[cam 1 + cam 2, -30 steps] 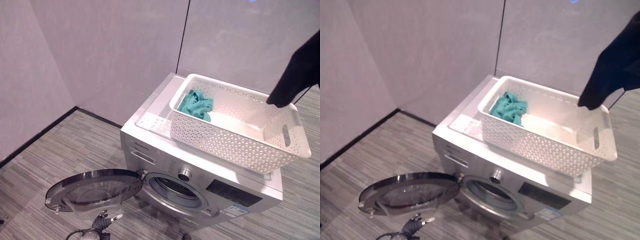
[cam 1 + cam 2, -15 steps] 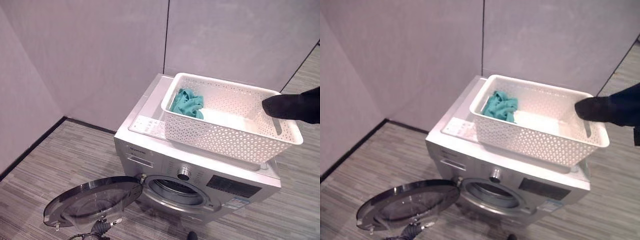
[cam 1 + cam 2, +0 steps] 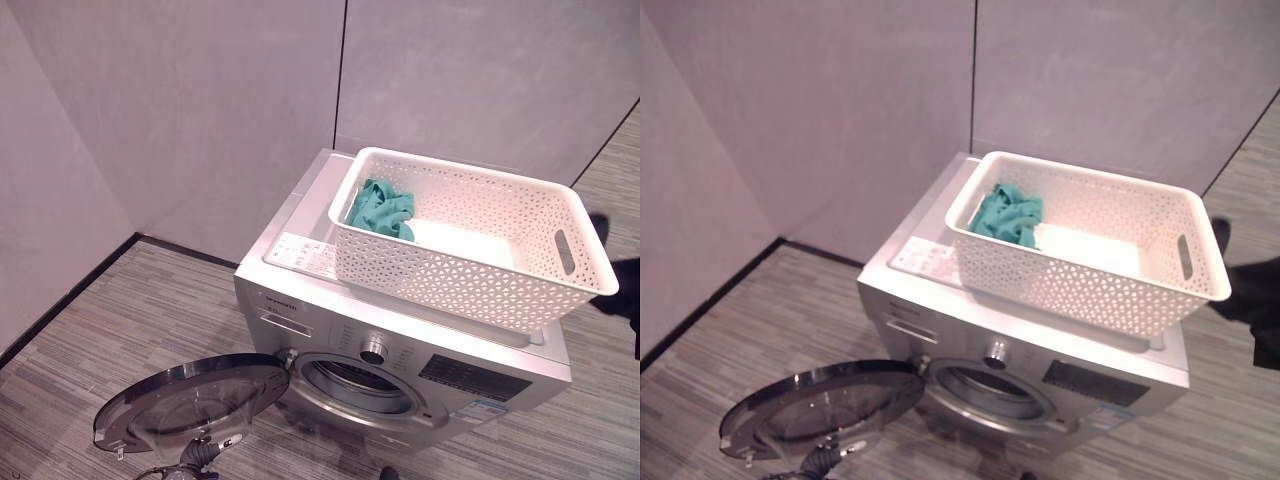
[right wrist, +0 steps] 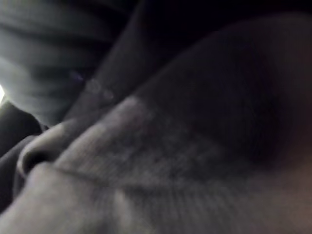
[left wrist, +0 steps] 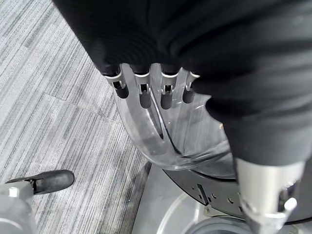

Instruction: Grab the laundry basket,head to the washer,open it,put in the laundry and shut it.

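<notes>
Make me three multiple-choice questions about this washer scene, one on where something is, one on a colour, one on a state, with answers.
1. Where is the basket?
A. on the floor
B. on top of the washer
C. inside the drum

2. What colour is the cloth in the basket?
A. teal
B. red
C. yellow

3. How is the washer door?
A. shut
B. swung open
C. taken off

Answers:
1 B, the white basket rests on the washer's top panel.
2 A, a teal bundle lies in the basket's far left corner.
3 B, the round door hangs open to the left of the drum opening, with the left hand at its glass.
</notes>
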Motion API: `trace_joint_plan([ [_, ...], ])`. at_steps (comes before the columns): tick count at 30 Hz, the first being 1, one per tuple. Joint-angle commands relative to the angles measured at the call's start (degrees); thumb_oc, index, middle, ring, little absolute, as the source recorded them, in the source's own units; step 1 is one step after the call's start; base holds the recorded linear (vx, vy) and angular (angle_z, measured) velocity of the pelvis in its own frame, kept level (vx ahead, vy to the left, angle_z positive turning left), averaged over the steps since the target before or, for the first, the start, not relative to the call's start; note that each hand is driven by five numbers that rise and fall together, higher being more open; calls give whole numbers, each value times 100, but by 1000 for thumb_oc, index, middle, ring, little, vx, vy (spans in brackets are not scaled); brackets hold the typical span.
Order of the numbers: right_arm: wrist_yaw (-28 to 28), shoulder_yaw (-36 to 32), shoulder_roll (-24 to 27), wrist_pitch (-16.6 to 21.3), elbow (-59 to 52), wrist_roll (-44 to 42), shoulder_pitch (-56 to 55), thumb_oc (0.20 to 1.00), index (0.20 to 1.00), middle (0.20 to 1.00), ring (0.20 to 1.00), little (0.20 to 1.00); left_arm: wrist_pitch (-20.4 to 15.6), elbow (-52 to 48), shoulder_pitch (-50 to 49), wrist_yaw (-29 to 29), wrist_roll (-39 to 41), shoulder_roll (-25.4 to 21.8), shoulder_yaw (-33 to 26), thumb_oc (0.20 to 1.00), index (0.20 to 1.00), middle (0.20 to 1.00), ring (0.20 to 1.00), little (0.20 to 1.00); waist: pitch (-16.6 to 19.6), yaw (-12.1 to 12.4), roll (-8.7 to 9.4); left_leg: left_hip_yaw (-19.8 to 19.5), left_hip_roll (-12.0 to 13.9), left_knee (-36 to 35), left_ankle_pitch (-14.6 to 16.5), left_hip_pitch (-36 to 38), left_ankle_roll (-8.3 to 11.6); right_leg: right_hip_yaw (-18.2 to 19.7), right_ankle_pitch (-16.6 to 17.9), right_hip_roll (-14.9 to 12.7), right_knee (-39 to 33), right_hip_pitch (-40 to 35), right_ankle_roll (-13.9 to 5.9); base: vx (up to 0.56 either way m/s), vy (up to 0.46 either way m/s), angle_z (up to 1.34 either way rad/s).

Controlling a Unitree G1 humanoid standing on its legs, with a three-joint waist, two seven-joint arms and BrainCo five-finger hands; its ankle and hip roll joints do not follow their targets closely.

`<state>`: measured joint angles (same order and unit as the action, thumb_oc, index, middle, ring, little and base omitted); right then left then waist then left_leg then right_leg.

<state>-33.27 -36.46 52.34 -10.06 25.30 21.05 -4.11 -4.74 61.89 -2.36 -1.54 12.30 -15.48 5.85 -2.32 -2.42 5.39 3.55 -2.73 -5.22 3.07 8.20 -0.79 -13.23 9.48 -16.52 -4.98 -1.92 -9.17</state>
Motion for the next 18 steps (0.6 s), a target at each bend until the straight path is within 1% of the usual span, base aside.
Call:
trace_joint_plan([
  [1, -145, -114, 700, 33, 466, 50, 166, 200, 200, 200, 200, 200, -156, 294, 252, -90, -100, -41, 56, 1000, 1000, 1000, 1000, 1000, 229, 228, 62, -371, -275, 634, 727, -435, -525, -300, 189, -536, 443, 247, -421, 0, 0, 0],
  [4, 77, 202, 613, 40, 754, 77, 129, 200, 200, 200, 200, 200, -158, 389, 291, -137, -50, -70, -38, 1000, 1000, 1000, 1000, 1000, 205, 251, 100, -373, -271, 631, 709, -446, -508, -316, 199, -528, 421, 248, -413, 0, 0, 0],
  [5, 72, 234, 613, 46, 773, 74, 160, 200, 200, 200, 200, 200, -164, 400, 293, -137, -49, -78, -50, 1000, 1000, 1000, 1000, 1000, 206, 242, 108, -368, -271, 628, 708, -444, -507, -311, 201, -527, 419, 249, -413, 0, 0, 0],
  [6, 131, 351, 493, 55, 781, 95, 126, 200, 200, 200, 200, 200, -158, 421, 315, -148, -32, -62, -75, 1000, 1000, 1000, 1000, 1000, 192, 246, 107, -369, -269, 627, 701, -445, -510, -303, 210, -524, 412, 254, -411, -20, -12, -3],
  [7, 216, 636, 116, 49, 760, 137, 115, 200, 200, 200, 200, 200, -158, 414, 336, -167, -31, -50, -108, 1000, 1000, 1000, 1000, 1000, 155, 236, 118, -362, -267, 623, 688, -453, -516, -268, 232, -518, 418, 280, -402, 0, 0, 0],
  [9, 303, 910, -369, 36, 657, 202, 30, 200, 200, 200, 200, 200, -172, 336, 343, -182, -8, 12, -131, 1000, 1000, 1000, 1000, 1000, 106, 241, 83, -360, -276, 617, 674, -463, -537, -256, 283, -543, 425, 307, -407, -43, -23, -3],
  [11, 394, 1236, -1007, 61, 411, 174, 7, 200, 200, 200, 200, 200, -179, 87, 333, -204, 104, 18, -150, 1000, 1000, 1000, 1000, 1000, -35, 215, 55, -311, -256, 627, 619, -517, -569, -165, 485, -580, 549, 463, -437, -119, -44, -4],
  [12, 455, 1381, -1174, 116, 397, 132, 4, 200, 200, 200, 200, 200, -188, -3, 326, -209, 143, 27, -137, 1000, 1000, 1000, 1000, 1000, -89, 224, 12, -287, -233, 626, 587, -552, -585, -176, 428, -557, 600, 482, -419, -156, -37, -3],
  [13, 508, 1572, -1327, 181, 415, 61, 55, 200, 200, 200, 200, 200, -188, -157, 292, -229, 237, -5, -139, 1000, 1000, 1000, 1000, 1000, -153, 249, -70, -233, -165, 621, 570, -562, -586, -209, 244, -497, 809, 505, -370, -110, -28, -8],
  [14, 504, 1583, -1329, 185, 424, 57, 69, 200, 200, 200, 200, 200, -182, -169, 288, -230, 240, -11, -147, 1000, 1000, 1000, 1000, 1000, -155, 243, -55, -227, -173, 621, 545, -577, -584, -202, 249, -507, 824, 530, -357, -126, -14, -16],
  [15, 603, 1787, -1475, 247, 366, 27, 151, 200, 200, 200, 200, 200, -163, -320, 255, -249, 294, -42, -143, 1000, 1000, 1000, 1000, 1000, -205, 268, -126, -179, -107, 614, 498, -619, -581, -259, -72, -423, 1033, 546, -248, -195, -40, -31],
  [16, 766, 2110, -1701, 386, 218, -77, 264, 200, 200, 200, 200, 200, -181, -534, 192, -305, 389, -126, -154, 1000, 1000, 1000, 1000, 1000, -305, 317, -231, -99, -6, 628, 362, -747, -590, -297, -619, -191, 1664, 570, -71, -192, -41, -32],
  [17, 768, 2112, -1704, 385, 215, -77, 268, 200, 200, 200, 200, 200, -178, -539, 191, -305, 390, -129, -158, 1000, 1000, 1000, 1000, 1000, -300, 315, -221, -94, -10, 631, 341, -768, -587, -292, -619, -197, 1682, 600, -57, -304, -103, -49],
  [18, 942, 2632, -1972, 592, 138, -328, 597, 200, 200, 200, 200, 200, -195, -801, 103, -347, 507, -207, -138, 1000, 1000, 1000, 1000, 1000, -373, 466, -295, 107, 76, 744, 128, -1005, -634, -445, -1398, 246, 2765, 580, 152, -186, -78, -30],
])
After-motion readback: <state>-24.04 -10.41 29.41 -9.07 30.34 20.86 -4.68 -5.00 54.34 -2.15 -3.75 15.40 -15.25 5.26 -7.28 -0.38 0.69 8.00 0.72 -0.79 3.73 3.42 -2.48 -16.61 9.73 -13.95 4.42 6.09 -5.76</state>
